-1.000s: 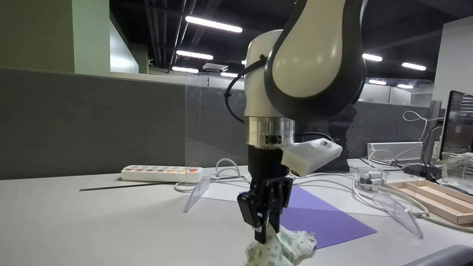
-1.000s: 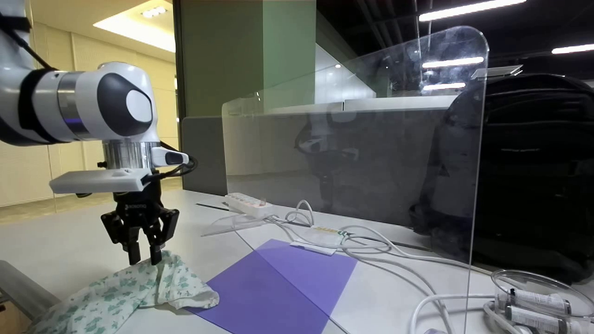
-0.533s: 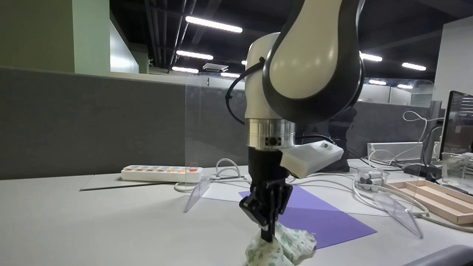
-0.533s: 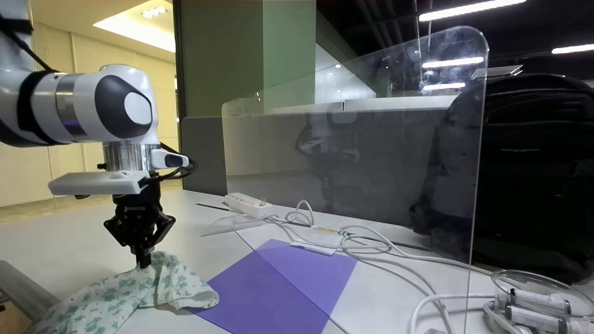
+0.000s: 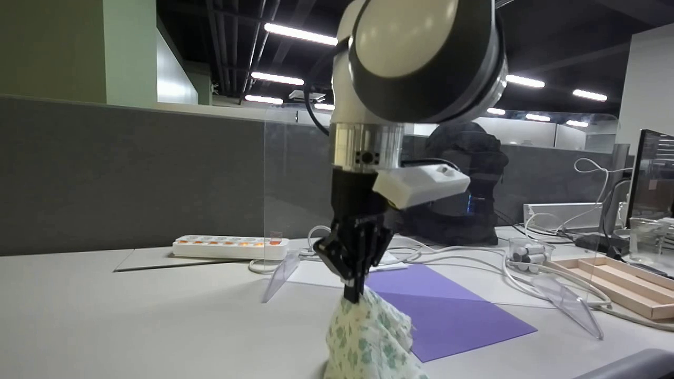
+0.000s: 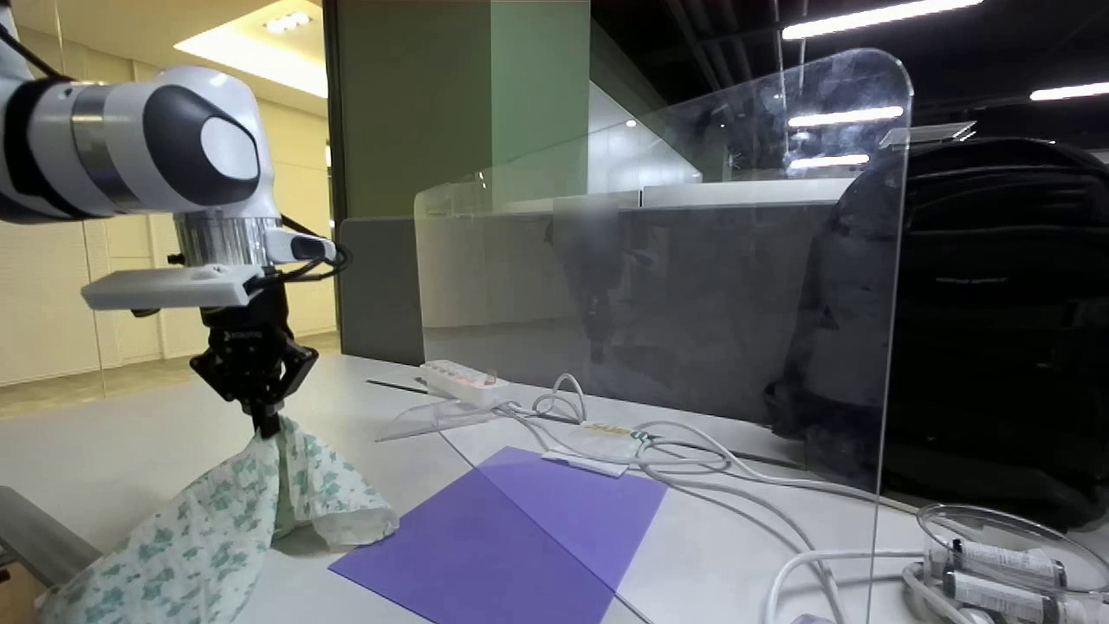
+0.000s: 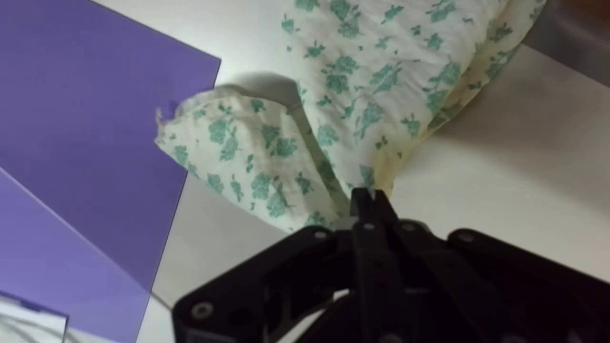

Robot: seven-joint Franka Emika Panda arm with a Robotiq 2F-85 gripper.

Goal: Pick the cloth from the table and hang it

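The cloth, pale with a green floral print, shows in both exterior views and fills the upper middle of the wrist view. My gripper points down and is shut on a pinched-up part of it. The fingertips nearly meet, with fabric between them, in the wrist view. The cloth is raised into a peak above the light grey-white table. Its lower part spreads towards the front edge in an exterior view of the gripper, and its far end is cut off.
A flat purple sheet lies beside the cloth. A clear upright panel stands behind it. A power strip, loose white cables, a wooden tray and a clear container of small bottles are also there. A grey bar borders the cloth.
One second ago my gripper was open at the cloth. It shut on the fabric, then rose, pulling the cloth up into a peak and drawing its edge partly off the purple sheet.
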